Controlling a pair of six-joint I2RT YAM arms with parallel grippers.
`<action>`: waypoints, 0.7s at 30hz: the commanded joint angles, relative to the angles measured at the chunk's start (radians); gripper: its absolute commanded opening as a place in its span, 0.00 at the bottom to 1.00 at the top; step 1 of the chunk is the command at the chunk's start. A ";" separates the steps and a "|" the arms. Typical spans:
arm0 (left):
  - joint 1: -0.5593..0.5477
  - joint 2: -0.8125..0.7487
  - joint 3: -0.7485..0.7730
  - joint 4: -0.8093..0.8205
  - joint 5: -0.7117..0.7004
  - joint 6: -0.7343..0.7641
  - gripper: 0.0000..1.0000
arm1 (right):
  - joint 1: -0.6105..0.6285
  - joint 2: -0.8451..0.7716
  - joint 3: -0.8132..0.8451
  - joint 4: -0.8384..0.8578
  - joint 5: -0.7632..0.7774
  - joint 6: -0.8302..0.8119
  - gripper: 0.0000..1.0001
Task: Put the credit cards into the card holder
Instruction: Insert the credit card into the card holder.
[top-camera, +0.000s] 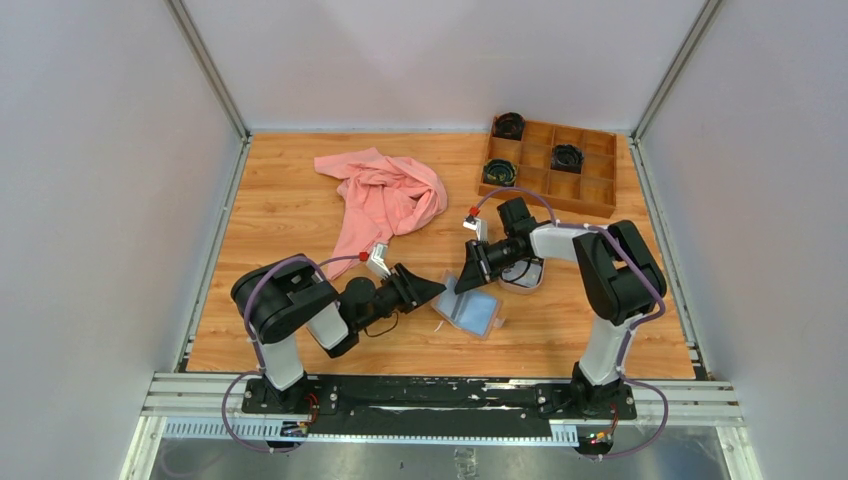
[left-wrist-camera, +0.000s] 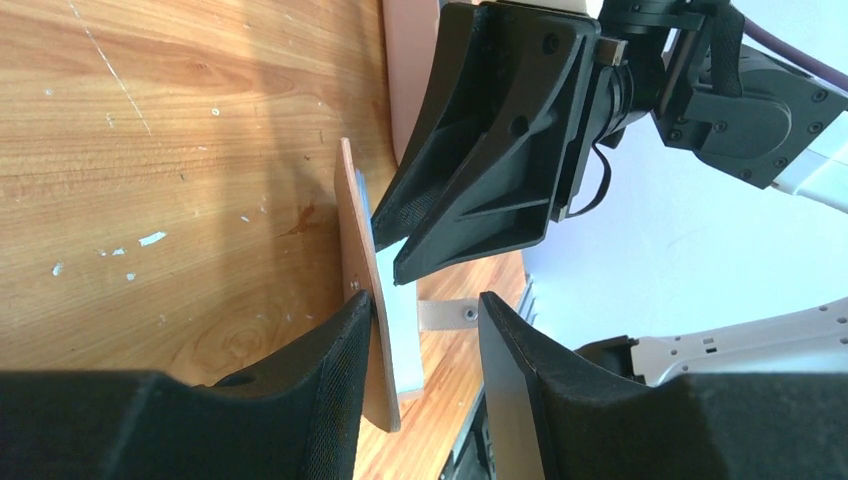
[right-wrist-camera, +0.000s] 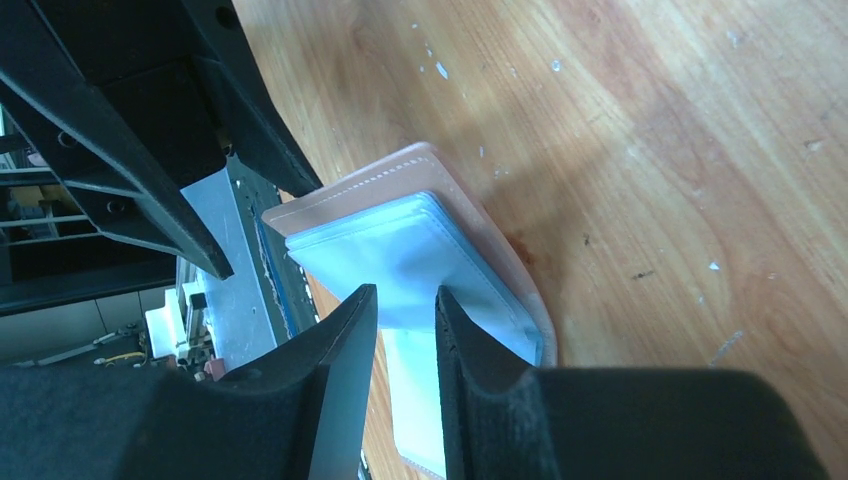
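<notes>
The card holder (top-camera: 472, 313) lies open on the table, tan outside, light blue pockets facing up. In the left wrist view one tan flap (left-wrist-camera: 362, 300) stands on edge against one finger of my left gripper (left-wrist-camera: 425, 300), whose jaws are apart. That gripper (top-camera: 432, 290) sits at the holder's left end. My right gripper (top-camera: 462, 282) comes in from the right. Its fingertips (left-wrist-camera: 397, 272) reach the flap's blue inner face. In the right wrist view my right gripper (right-wrist-camera: 405, 292) shows a narrow gap over the blue pocket (right-wrist-camera: 400, 250), with nothing pinched. Credit cards show in the tray under the right forearm.
An oval pinkish tray (top-camera: 527, 280) lies under the right forearm. A crumpled pink cloth (top-camera: 385, 195) lies at the back left. A wooden compartment box (top-camera: 550, 165) with dark round items stands at the back right.
</notes>
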 joint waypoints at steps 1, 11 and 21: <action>-0.008 0.010 0.028 -0.041 0.029 0.049 0.45 | 0.015 0.030 0.025 -0.053 0.040 -0.036 0.32; -0.019 -0.038 0.085 -0.295 0.063 0.139 0.39 | 0.028 0.035 0.036 -0.078 0.035 -0.050 0.31; -0.023 -0.107 0.095 -0.445 0.027 0.207 0.03 | 0.034 0.014 0.047 -0.109 0.043 -0.115 0.31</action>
